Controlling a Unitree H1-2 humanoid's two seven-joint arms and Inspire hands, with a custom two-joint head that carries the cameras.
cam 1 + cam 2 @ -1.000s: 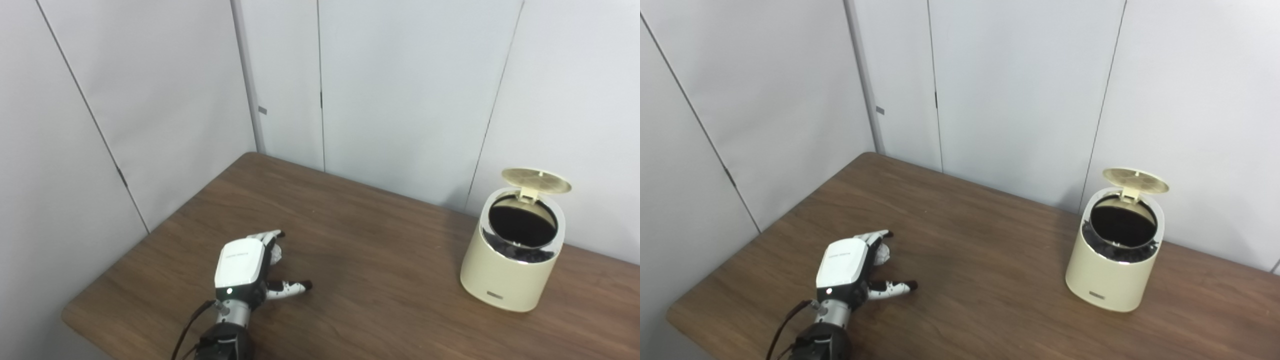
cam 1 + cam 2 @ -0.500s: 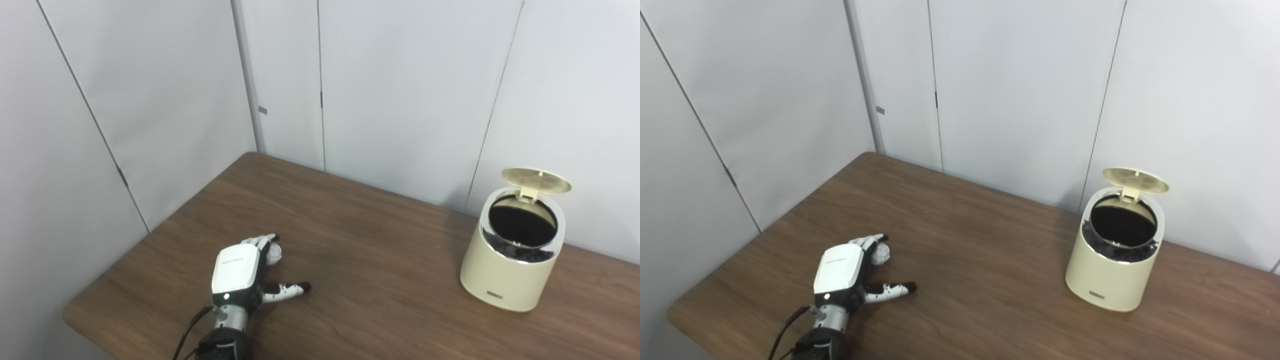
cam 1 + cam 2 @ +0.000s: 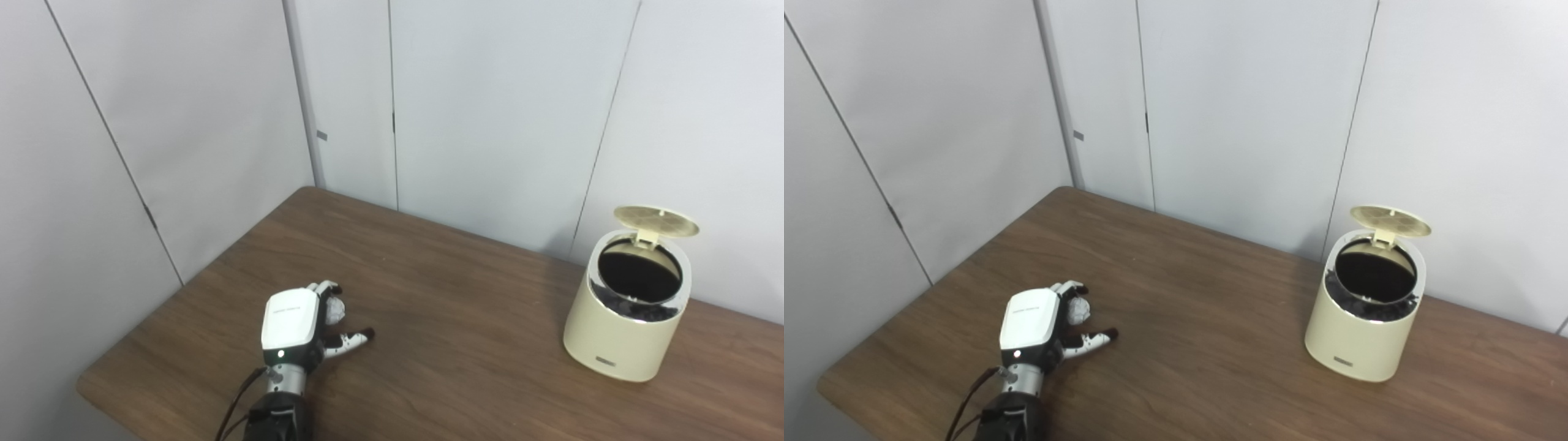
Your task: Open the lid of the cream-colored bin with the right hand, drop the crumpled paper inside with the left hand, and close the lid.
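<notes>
My left robot hand point(image 3: 293, 326) curls over the crumpled paper point(image 3: 334, 311) on the tabletop point(image 3: 453, 331).
Grip unclear; cream-colored bin point(image 3: 625, 318) stands well apart, lid point(image 3: 656, 220) up.

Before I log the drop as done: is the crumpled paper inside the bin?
No, the crumpled paper sits under the left hand, far from the bin.

Even, soft indoor light; slightly grainy, faint shadows.

one bin point(image 3: 625, 327), one crumpled paper point(image 3: 334, 311), one hand point(image 3: 293, 324)
</notes>
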